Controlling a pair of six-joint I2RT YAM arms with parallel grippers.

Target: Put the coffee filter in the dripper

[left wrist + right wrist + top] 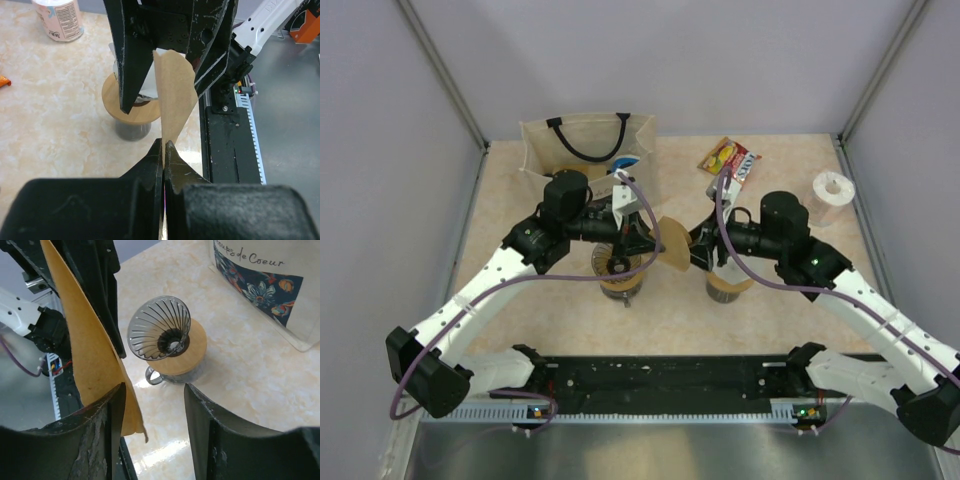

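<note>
My left gripper (655, 240) (164, 145) is shut on the pointed end of a brown paper coffee filter (672, 250) (172, 90), holding it upright above the table between the two arms. My right gripper (692, 248) (155, 392) is open. Its fingers stand on either side of the filter (85, 340), which lies against the left finger. The dripper (618, 265) (157, 327), a dark grey ribbed cone in a tan ring (192, 352) on a glass cup, stands under my left arm, beyond the filter in the right wrist view.
A second tan ring with a white cone (725, 285) (131, 107) stands on a grey cup under my right arm. A cloth tote bag (585, 150) (265, 280) stands at the back left. A snack packet (730, 160) and a white container (833, 195) (57, 20) are at the back right.
</note>
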